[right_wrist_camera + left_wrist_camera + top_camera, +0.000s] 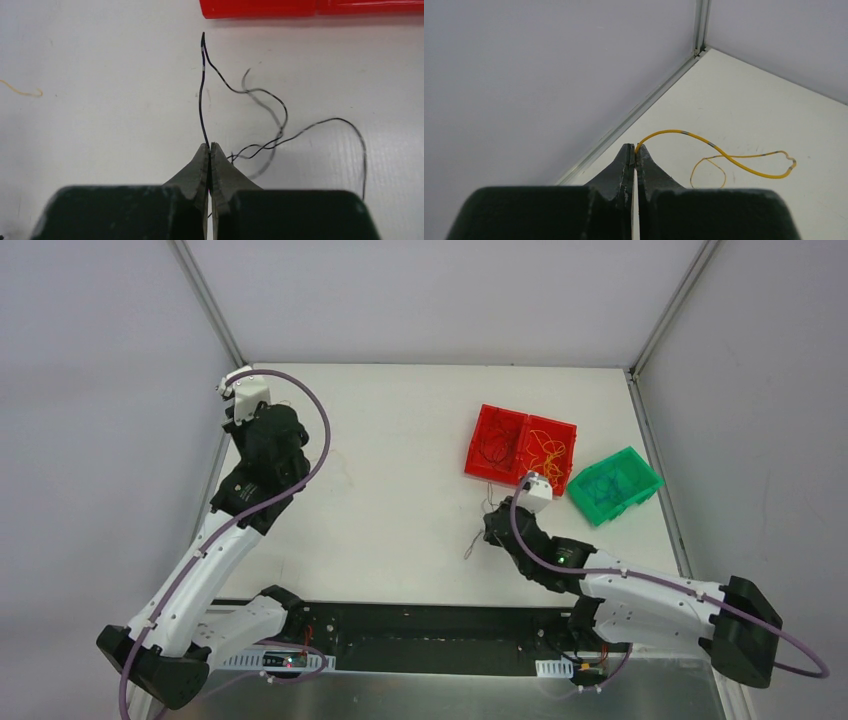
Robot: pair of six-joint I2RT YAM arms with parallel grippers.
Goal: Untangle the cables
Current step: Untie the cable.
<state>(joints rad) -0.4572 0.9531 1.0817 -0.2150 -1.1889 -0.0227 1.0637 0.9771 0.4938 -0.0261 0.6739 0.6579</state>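
Note:
In the left wrist view my left gripper (636,150) is shut on one end of a thin yellow cable (729,158). The cable arcs away to the right and loops down onto the white table near the far-left corner. My right gripper (210,146) is shut on a thin dark cable (201,90), which rises straight ahead of the tips. Its other strands curl off to the right over the table. In the top view the right gripper (492,528) sits just in front of the red bin, with the dark cable (470,545) trailing to its left.
A red two-compartment bin (474,462) holds dark strands on the left and yellow strands (548,450) on the right. A green bin (648,483) beside it holds bluish strands. Metal frame posts and grey walls close in the table. A short yellow strand (22,92) lies at left.

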